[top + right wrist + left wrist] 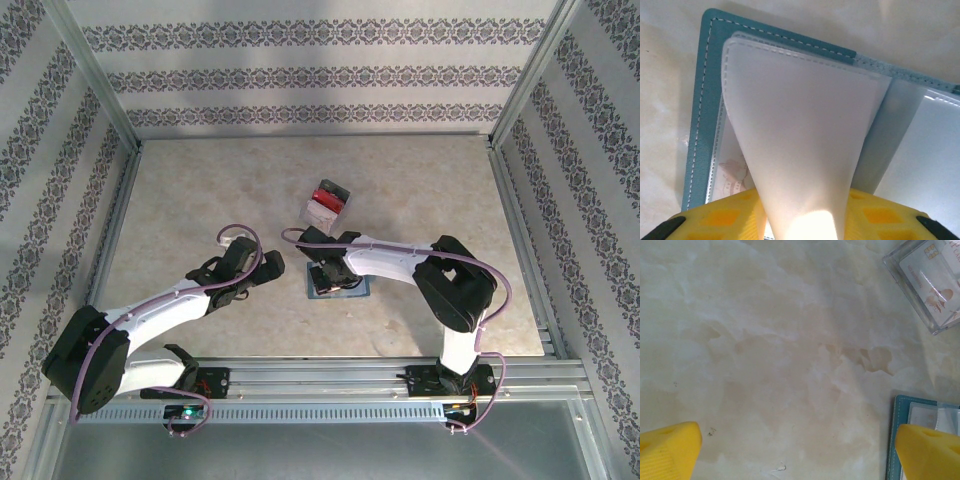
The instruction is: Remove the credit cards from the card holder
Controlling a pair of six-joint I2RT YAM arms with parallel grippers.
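The holder (696, 125) lies open on the table (790, 340) beneath the right gripper (805, 220), whose fingers (725, 217) pinch a clear sleeve (800, 125) lifted from it. The left gripper (799, 450) gapes wide, empty, with the holder's edge beside one finger.

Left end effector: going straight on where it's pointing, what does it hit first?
Likely the bare table, straight ahead of the left end effector. The card holder lies off to the side of that line; depth is unclear.
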